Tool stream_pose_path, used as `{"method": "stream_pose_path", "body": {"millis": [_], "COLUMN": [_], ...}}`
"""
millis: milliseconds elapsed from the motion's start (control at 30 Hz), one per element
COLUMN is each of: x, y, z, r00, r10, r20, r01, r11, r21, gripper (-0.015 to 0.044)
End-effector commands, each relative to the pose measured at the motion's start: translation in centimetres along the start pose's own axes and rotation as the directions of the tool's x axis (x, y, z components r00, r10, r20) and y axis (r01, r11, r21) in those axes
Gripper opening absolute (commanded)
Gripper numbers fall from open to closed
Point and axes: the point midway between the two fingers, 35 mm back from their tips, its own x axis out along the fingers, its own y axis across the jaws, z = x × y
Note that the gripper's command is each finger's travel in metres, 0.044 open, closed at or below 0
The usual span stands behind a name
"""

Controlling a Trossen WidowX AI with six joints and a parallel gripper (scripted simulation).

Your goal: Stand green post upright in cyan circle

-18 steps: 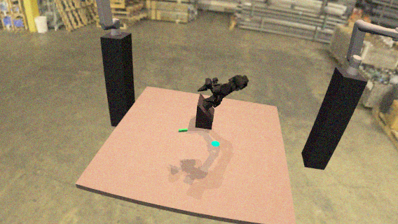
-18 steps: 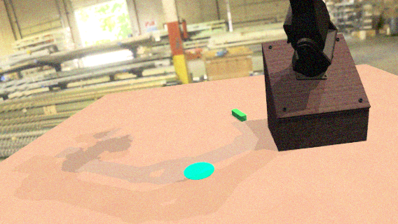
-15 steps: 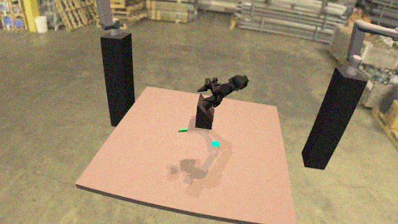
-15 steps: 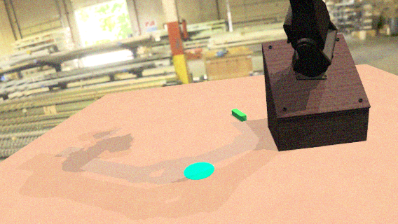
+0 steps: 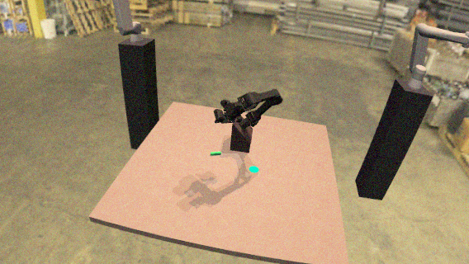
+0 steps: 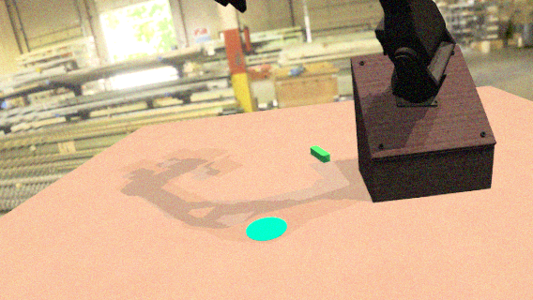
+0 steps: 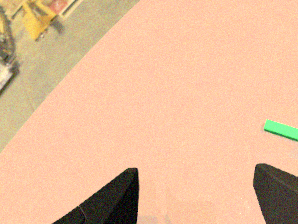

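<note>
Green post (image 5: 215,153) lies flat on the pink table (image 5: 289,223) in the top view, just left of the dark base box (image 5: 241,140), well apart from the cyan circle (image 5: 253,169). End effector (image 5: 219,116) is raised above the table, up and slightly right of the post, not touching it.

Exterior view: post (image 6: 320,154) on its side beside the box (image 6: 422,155); circle (image 6: 266,229) nearer the camera, bare. End effector out of frame except for its tip at the top edge.

Wrist view: two dark fingers at the bottom, about half spread, nothing between them. Post (image 7: 282,129) at the right edge, above the right finger, outside the gap.
</note>
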Motion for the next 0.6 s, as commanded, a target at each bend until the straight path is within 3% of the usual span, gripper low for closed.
{"method": "stream_pose_path", "body": {"millis": [0, 267, 567], "x": [3.8, 10.0, 15.8], "y": [-0.7, -2.8, -6.6], "z": [0.4, 1.1, 1.3], "r00": [0.994, 0.954, 0.865], "r10": [-0.087, -0.218, -0.323], "r20": [-0.066, -0.208, -0.384], "r01": [0.074, 0.089, -0.085], "r11": [0.982, 0.863, 0.66], "r21": [-0.173, -0.497, -0.746], "gripper": [0.0233, 0.0233, 0.0233]}}
